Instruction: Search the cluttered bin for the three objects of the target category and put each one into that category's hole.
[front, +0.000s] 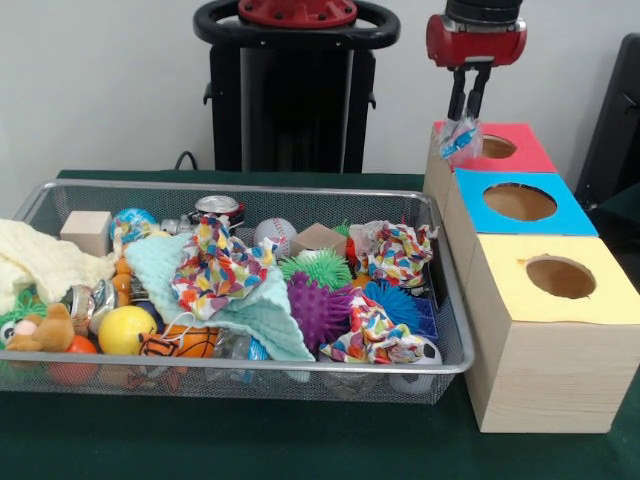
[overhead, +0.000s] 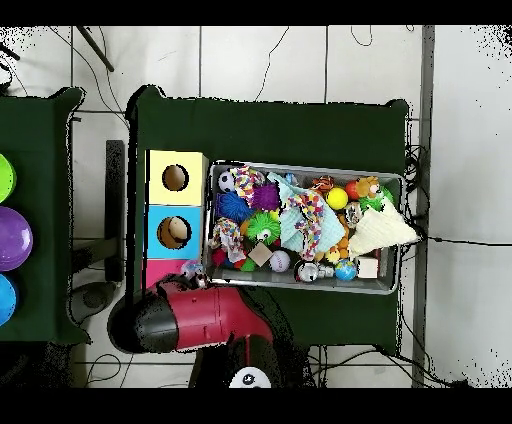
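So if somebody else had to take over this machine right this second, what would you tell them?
Gripper: shut on a clear bottle with a blue label, held over the near edge of the red-topped box.
Blue-topped box's hole: next box toward the camera; the bottle is not in it yet.
Bin: full of spiky balls, cloths and toys; something clear shows at its front edge, so any other bottles probably lie buried.
Left: shift to the blue hole, drop, then search on.

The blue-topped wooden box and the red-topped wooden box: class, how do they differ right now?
The blue-topped wooden box has nothing above its round hole, while the red-topped wooden box has the end effector hanging by its near corner, shut on a clear crinkled plastic bottle. Blue sits in the middle of the row; red is nearest the robot. Both are light wood with one round cut-out.
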